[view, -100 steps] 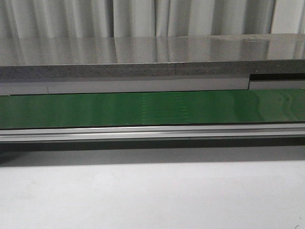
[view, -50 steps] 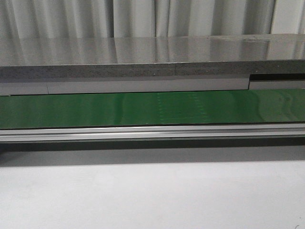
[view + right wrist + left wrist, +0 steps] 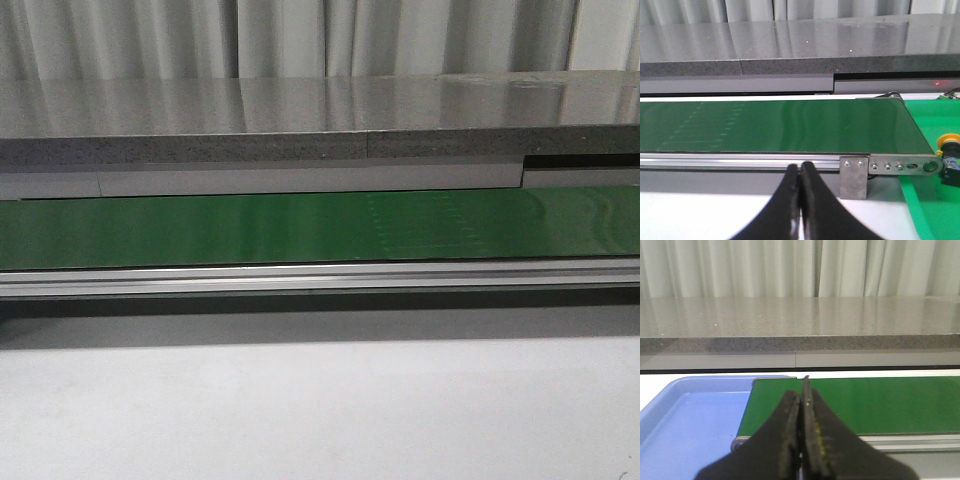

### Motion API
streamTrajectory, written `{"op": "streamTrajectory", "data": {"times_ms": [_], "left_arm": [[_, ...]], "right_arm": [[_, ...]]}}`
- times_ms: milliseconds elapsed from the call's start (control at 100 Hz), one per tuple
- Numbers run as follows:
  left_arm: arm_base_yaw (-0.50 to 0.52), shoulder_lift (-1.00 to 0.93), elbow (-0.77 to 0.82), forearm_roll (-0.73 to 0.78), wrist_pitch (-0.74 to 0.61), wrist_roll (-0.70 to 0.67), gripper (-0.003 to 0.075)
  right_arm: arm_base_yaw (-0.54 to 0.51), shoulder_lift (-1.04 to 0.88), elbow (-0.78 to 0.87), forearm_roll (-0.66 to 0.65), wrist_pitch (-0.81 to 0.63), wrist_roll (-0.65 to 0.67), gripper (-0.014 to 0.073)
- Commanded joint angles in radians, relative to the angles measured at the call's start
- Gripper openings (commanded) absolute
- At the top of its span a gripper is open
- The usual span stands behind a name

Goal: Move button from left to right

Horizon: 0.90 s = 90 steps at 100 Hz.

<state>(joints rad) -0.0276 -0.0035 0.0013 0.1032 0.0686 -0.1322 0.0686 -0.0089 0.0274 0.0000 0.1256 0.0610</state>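
The button (image 3: pixel 948 151), with a yellow-orange round head on a black body, lies at the far right edge of the right wrist view, on a green tray (image 3: pixel 932 210) just past the conveyor's right end. It does not show in the front or left wrist views. My left gripper (image 3: pixel 802 396) is shut and empty, in front of the left end of the green belt (image 3: pixel 865 402). My right gripper (image 3: pixel 800 169) is shut and empty, in front of the belt's aluminium rail (image 3: pixel 740 161), well to the left of the button.
The green conveyor belt (image 3: pixel 300 228) runs across the front view behind a white table (image 3: pixel 320 410). A blue tray (image 3: pixel 690 425) sits at the belt's left end. A metal bracket (image 3: pixel 855 176) hangs at the belt's right end. A grey stone ledge (image 3: pixel 300 120) and curtains stand behind.
A faint dotted pattern on the belt has shifted to the right across the front view. My left gripper has moved down a little.
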Motion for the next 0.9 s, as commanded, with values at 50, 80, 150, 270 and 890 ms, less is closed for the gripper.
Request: {"op": "streamTrajectory", "data": {"times_ms": [50, 80, 150, 270, 890], "left_arm": [[-0.007, -0.03, 0.046, 0.0, -0.108, -0.013, -0.0021], [-0.007, -0.03, 0.046, 0.0, -0.116, -0.013, -0.0021], [-0.007, -0.03, 0.046, 0.0, -0.13, -0.013, -0.0021], [-0.007, -0.03, 0.046, 0.0, -0.129, -0.013, -0.0021], [-0.007, -0.03, 0.046, 0.0, -0.129, -0.013, -0.0021]], "right_arm": [[0.0, -0.021, -0.016, -0.016, -0.088, -0.002, -0.0068], [0.0, -0.021, -0.016, -0.016, -0.088, -0.002, -0.0068], [0.0, -0.021, -0.016, -0.016, -0.088, -0.002, -0.0068], [0.0, -0.021, -0.016, -0.016, -0.088, -0.002, -0.0068], [0.0, -0.021, -0.016, -0.016, -0.088, -0.002, -0.0068]]}}
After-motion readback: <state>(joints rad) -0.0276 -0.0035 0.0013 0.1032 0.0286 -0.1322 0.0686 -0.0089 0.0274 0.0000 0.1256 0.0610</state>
